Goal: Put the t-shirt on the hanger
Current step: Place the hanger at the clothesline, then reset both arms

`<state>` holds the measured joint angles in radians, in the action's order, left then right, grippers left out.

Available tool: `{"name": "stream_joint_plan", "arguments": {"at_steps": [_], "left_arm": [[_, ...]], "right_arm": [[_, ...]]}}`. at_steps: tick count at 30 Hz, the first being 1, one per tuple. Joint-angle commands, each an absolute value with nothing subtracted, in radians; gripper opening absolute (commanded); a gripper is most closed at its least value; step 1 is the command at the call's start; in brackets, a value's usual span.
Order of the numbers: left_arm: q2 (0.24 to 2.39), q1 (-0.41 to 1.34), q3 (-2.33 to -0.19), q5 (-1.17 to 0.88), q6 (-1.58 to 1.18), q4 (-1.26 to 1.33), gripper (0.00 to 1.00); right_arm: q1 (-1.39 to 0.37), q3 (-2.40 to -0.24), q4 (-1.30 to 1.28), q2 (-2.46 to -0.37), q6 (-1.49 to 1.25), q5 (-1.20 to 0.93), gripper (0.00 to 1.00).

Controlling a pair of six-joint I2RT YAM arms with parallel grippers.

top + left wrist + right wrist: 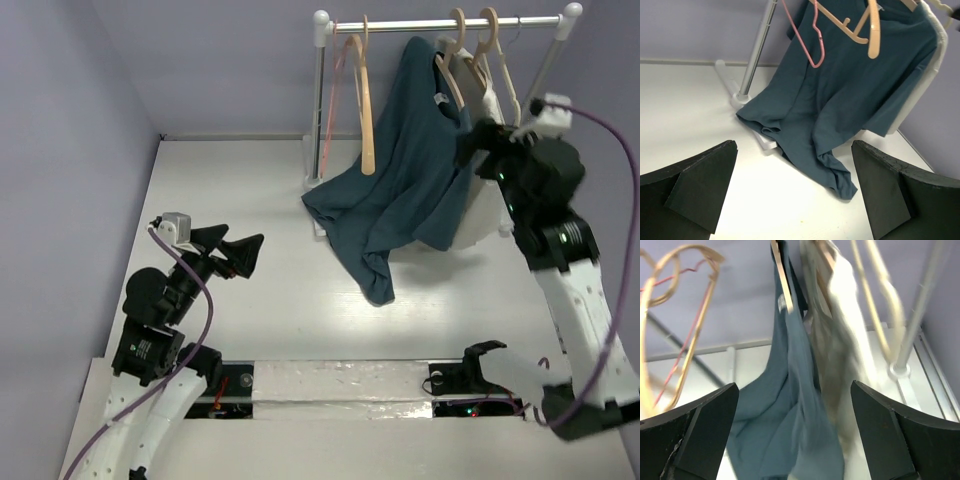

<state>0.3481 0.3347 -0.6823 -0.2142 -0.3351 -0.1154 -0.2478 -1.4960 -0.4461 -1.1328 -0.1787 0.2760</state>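
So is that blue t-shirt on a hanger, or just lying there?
On it: the t-shirt hangs from the tan hanger on the rail, hem trailing on the table. Whether both shoulders are seated, cannot tell.

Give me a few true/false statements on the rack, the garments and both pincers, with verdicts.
1. The dark teal-blue cloth t-shirt hangs from the metal rail, its lower end lying on the white table. True.
2. The left pincer is shut on the t-shirt. False: it is open, over the table, apart from the cloth.
3. The right pincer is open with nothing between its fingers. True.
4. The yellow-orange hanger carries the cream-white garment. False: that hanger hangs bare to the left of the t-shirt. The cream-white garment hangs on the t-shirt's right.
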Motion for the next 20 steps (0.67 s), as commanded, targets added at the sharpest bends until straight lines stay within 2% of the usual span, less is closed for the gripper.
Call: {"name": "stream_joint_plan", "arguments": {"at_steps": [1, 3, 7, 12, 20], "left_arm": [[0.393, 0.341, -0.753, -0.167, -0.339, -0.078, 0.99], [0.406, 0.341, -0.788, -0.158, -0.339, -0.071, 0.99], [0.416, 0.341, -0.837, -0.129, -0.347, -0.072, 0.99], [0.405, 0.341, -0.862, -0.077, -0.356, -0.08, 0.99], [0.364, 0.341, -0.813, -0.058, -0.391, -0.08, 0.99]], "right_arm": [[-0.242, -1.294, -0.281, -0.849, -0.277, 0.221, 1.0], [-0.242, -1.124, -0.241, -0.729, -0.336, 0.184, 1.0], [-0.242, -0.952, -0.262, -0.468, -0.393, 0.118, 1.0], [-0.242, -0.89, -0.365, -0.234, -0.417, 0.078, 1.0], [-0.242, -0.859, -0.426, -0.179, -0.405, 0.06, 1.0]]}}
